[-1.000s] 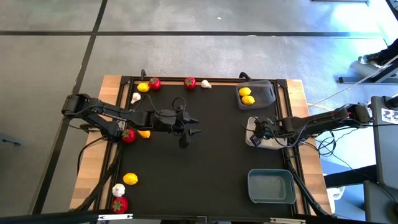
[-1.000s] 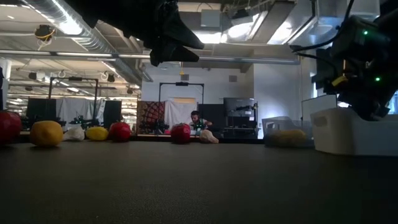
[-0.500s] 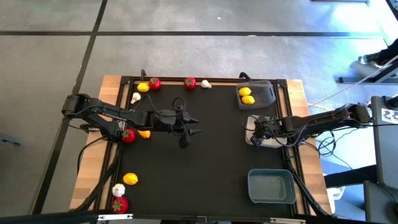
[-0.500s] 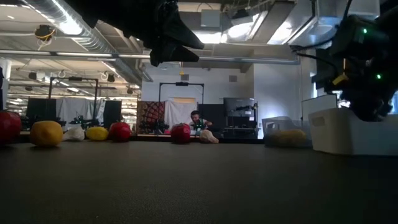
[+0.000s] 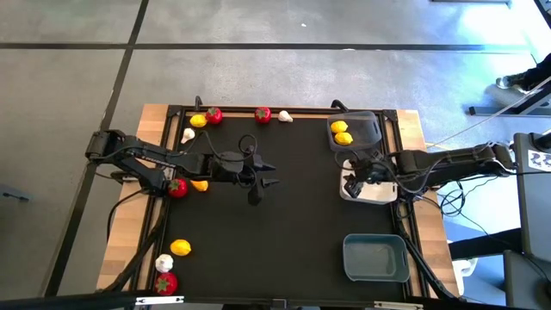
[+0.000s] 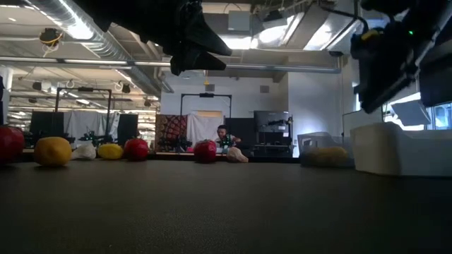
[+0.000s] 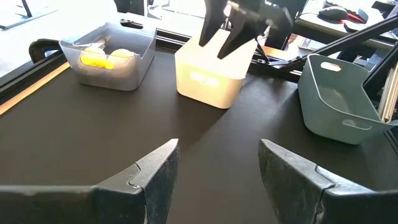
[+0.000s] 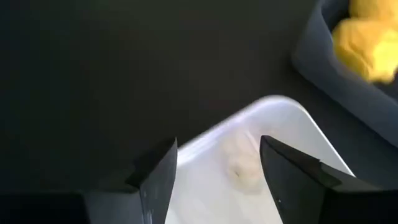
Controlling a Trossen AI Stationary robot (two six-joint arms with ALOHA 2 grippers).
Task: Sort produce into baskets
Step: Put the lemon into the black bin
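High view: your right gripper (image 5: 349,183), which sat low at the white basket (image 5: 385,195) a second ago, has risen above it at right of centre, while your left gripper (image 5: 269,174) waits mid-frame. Right wrist view: the fingers (image 8: 158,174) stand apart and empty, a pale garlic bulb (image 8: 244,171) lying in the basket, so that drop looks done. Left wrist view: your left claw is spread, holding nothing.
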